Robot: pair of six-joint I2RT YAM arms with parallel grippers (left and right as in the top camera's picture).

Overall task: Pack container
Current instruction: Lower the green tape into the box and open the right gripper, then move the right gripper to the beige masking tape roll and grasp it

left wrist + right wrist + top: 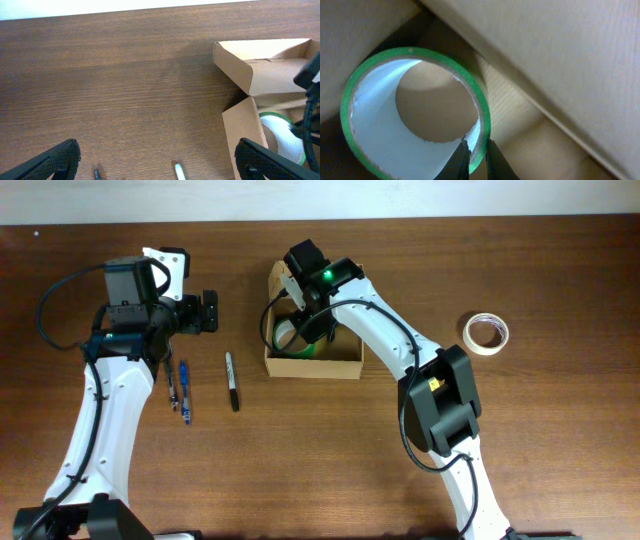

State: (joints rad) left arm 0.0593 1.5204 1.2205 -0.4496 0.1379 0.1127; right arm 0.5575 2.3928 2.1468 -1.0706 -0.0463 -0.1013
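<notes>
- The container sits near the middle of the table. Its flap lid stands open on the 11 o'clock side.
- I think this box is light. It is thin cardboard, so the walls may bend if I squeeze hard.
- It could slide on the smooth wood if I bump it.
- I would take it by the top edge of a wall. To shut it, I would push on the flap's free edge.
- My right gripper is down inside the box. Its fingers pinch the wall of the green tape roll.
- My left gripper is at the box's 10 o'clock, apart from it. Its fingers are spread wide with nothing between them.
- The table is brown wood, flat and hard.
- A black marker and a blue pen lie at the box's 9 o'clock.
- A beige tape roll lies at its 3 o'clock, well apart.
- There is plenty of room around the box. Inside, the roll leans close to the wall, so it is tight there.
</notes>
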